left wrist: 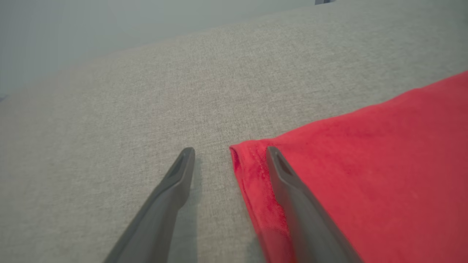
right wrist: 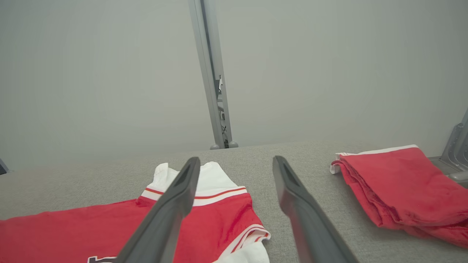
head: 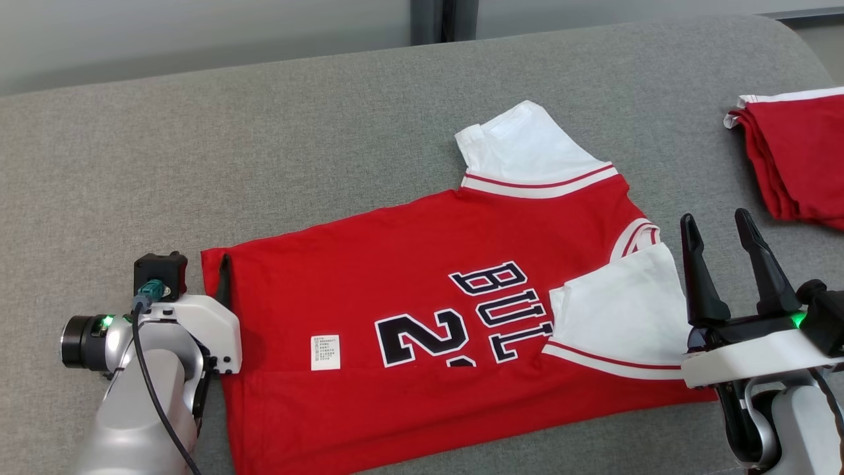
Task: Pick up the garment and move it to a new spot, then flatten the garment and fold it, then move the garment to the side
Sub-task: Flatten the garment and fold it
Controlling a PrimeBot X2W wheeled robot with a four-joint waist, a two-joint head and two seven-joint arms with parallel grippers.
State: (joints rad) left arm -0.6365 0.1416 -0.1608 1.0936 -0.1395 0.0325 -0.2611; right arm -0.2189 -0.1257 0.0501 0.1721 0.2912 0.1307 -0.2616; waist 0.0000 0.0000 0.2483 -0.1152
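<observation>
The garment [head: 409, 264] is a red jersey with white sleeves and dark lettering, lying spread on the grey cloth table [head: 264, 132]. Its near sleeve [head: 620, 310] is folded inward over the chest. My left gripper [head: 198, 264] is low at the hem's far corner and open. In the left wrist view that red corner [left wrist: 365, 164] lies between the two fingers of the left gripper [left wrist: 230, 151], one finger over the fabric and the other over bare table. My right gripper [head: 715, 219] stands open just right of the folded sleeve, holding nothing. The right gripper [right wrist: 236, 160] points past the jersey [right wrist: 73, 226].
A stack of folded red clothes [head: 798, 158] lies at the table's right back; the right wrist view has this stack [right wrist: 402, 182] to the right of the fingers. A grey wall with a metal post [right wrist: 214, 73] stands behind the table.
</observation>
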